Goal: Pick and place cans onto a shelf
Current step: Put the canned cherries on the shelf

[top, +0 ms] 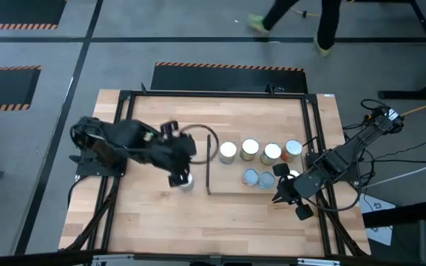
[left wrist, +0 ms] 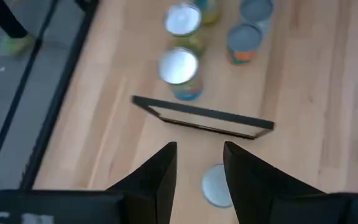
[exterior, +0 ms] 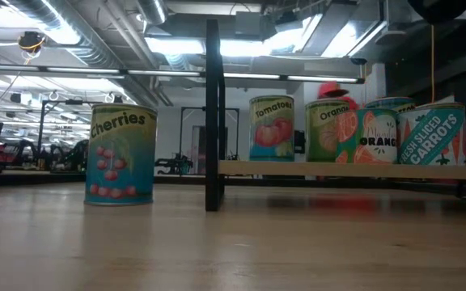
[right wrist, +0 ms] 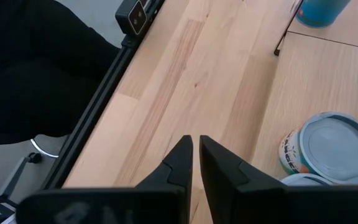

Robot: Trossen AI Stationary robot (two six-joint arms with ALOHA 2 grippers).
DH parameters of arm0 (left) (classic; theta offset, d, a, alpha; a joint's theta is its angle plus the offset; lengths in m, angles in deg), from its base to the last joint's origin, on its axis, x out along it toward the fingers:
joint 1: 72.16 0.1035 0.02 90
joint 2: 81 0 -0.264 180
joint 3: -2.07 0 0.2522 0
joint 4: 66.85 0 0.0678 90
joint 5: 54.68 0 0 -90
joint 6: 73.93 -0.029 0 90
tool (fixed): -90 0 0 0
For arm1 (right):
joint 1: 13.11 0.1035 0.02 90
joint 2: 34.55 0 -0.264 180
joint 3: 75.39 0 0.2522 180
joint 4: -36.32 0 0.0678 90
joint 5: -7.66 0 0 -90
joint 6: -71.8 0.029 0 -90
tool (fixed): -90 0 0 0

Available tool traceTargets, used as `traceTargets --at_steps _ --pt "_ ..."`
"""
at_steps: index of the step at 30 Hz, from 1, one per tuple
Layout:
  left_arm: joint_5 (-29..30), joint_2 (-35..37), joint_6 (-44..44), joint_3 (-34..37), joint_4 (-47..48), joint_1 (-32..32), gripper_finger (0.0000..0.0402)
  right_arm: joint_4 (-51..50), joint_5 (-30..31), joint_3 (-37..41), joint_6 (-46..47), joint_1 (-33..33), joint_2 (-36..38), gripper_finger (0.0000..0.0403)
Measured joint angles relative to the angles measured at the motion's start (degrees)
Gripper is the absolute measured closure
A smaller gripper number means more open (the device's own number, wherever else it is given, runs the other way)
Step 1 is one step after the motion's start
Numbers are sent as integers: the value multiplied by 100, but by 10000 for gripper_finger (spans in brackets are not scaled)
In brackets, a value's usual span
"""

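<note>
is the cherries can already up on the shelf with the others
No, the cherries can stands on the bare table, on the other side of the dark upright panel from the shelf.

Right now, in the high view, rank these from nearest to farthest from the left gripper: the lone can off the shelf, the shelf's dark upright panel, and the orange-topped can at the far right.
1. Lone can: directly under the open left gripper.
2. Dark upright panel: just right of it.
3. Orange-topped can: far right end of the shelf.

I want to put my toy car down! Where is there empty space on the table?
Bare wood lies along the near edge and at the far left corner of the table. It is crowded on the shelf, where the cans stand, and around the Cherries can under the left pincer.
</note>
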State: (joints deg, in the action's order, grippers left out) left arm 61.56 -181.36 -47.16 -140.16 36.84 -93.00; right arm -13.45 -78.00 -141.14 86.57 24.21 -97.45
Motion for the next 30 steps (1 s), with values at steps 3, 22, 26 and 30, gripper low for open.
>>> traceTargets --at_steps 3,22,26,30 --pt "204 267 182 277 0 61 277 0 -4 0 -4 0 0 368" --pt "-775 2713 2126 5786 -1969 308 277 42 4 2 -26 0 2 368" --pt "-911 2855 2135 6437 -2613 383 277 68 4 2 -13 0 2 368" --pt "-1102 2825 2135 6763 -3065 485 277 68 7 2 -13 0 2 368"
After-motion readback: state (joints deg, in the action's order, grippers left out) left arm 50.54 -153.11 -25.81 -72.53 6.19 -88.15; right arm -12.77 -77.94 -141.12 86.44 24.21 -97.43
